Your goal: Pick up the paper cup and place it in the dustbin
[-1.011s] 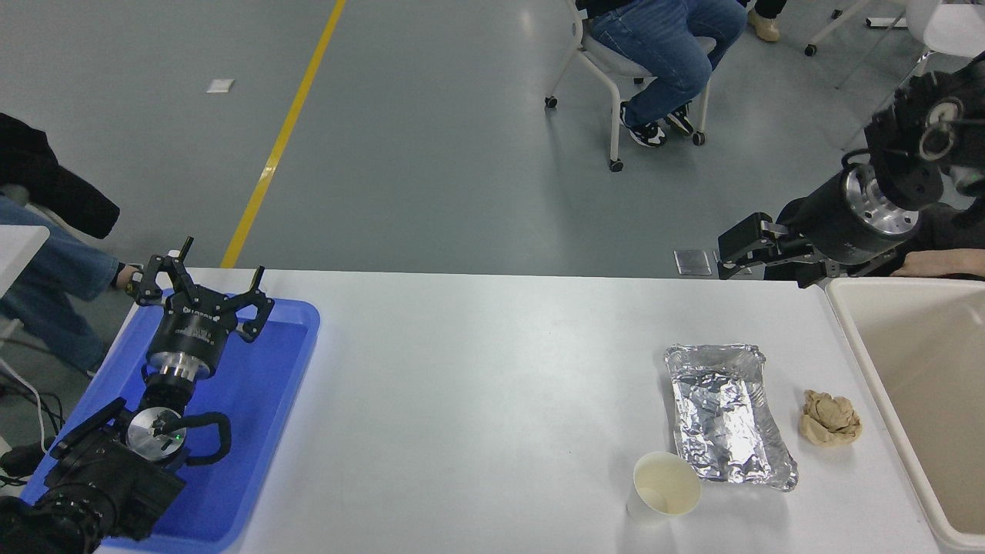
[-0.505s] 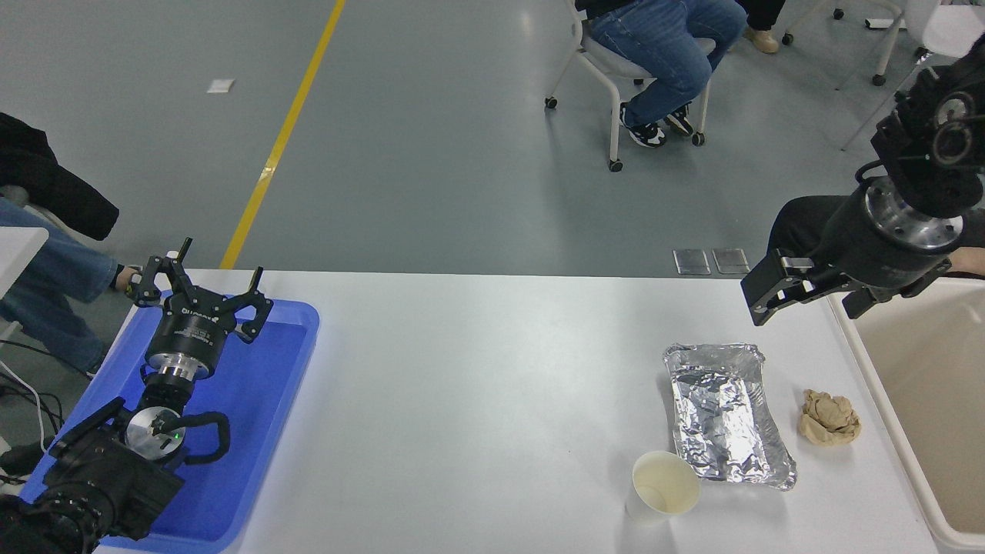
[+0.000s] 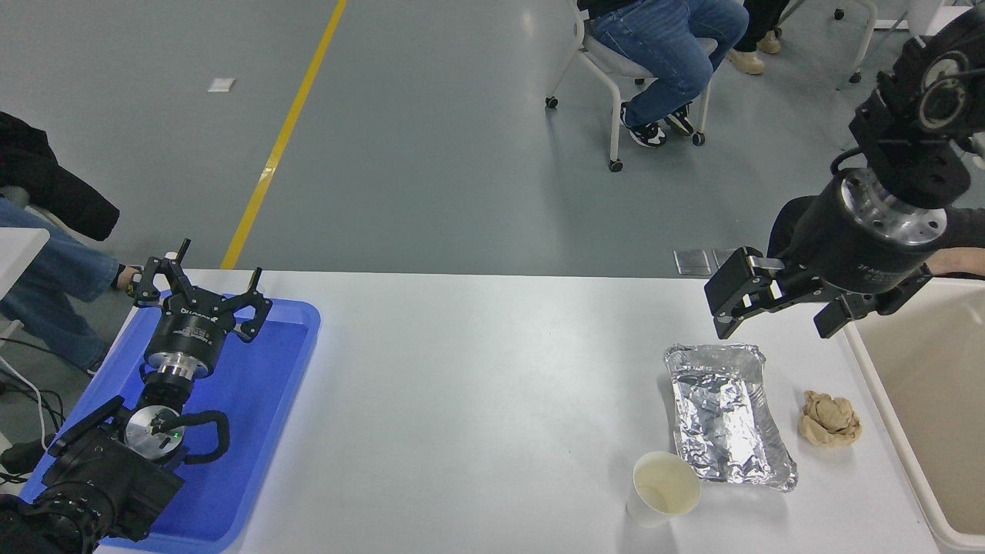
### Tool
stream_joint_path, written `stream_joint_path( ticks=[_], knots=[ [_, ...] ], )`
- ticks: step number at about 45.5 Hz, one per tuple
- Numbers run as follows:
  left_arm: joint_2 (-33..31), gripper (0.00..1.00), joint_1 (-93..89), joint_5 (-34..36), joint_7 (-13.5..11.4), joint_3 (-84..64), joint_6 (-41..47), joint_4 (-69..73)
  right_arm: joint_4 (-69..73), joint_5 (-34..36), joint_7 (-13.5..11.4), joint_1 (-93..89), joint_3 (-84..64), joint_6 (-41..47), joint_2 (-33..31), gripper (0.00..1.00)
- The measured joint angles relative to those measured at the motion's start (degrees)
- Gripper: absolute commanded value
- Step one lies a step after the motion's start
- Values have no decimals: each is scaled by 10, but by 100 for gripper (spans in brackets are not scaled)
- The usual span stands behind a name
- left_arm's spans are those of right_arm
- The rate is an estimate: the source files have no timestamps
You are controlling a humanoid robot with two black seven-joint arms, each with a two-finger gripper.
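Observation:
The paper cup (image 3: pixel 666 486) stands upright near the table's front edge, its cream inside showing, just left of the foil tray's near corner. The dustbin (image 3: pixel 879 388) is the large cream bin at the table's right end, partly cut off by the picture edge. My right gripper (image 3: pixel 772 329) is open and empty. It hangs above the far right part of the table, over the far end of the foil tray and well behind the cup. My left gripper (image 3: pixel 202 291) is open and parked over the blue tray at the lower left.
A crumpled silver foil tray (image 3: pixel 727 415) lies right of the cup. A crumpled tan paper ball (image 3: pixel 829 418) lies between it and the dustbin. A flat blue tray (image 3: pixel 269 385) sits at the table's left end. People sit beyond the table's far side.
My right gripper has come from beyond the table's far right edge up and toward me to above the foil tray's far end. The cup and left arm have not moved.

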Motion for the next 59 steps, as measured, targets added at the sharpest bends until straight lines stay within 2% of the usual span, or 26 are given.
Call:
stream_joint_path(
  ticks=[27, 59],
  knots=[
    [0, 100, 0, 0, 0, 0, 0, 0, -11, -2, 0, -75, 18, -19, 31, 100],
    [1, 100, 1, 0, 0, 0, 0, 0, -47, -129, 0, -289, 91, -127, -16, 100]
  ],
)
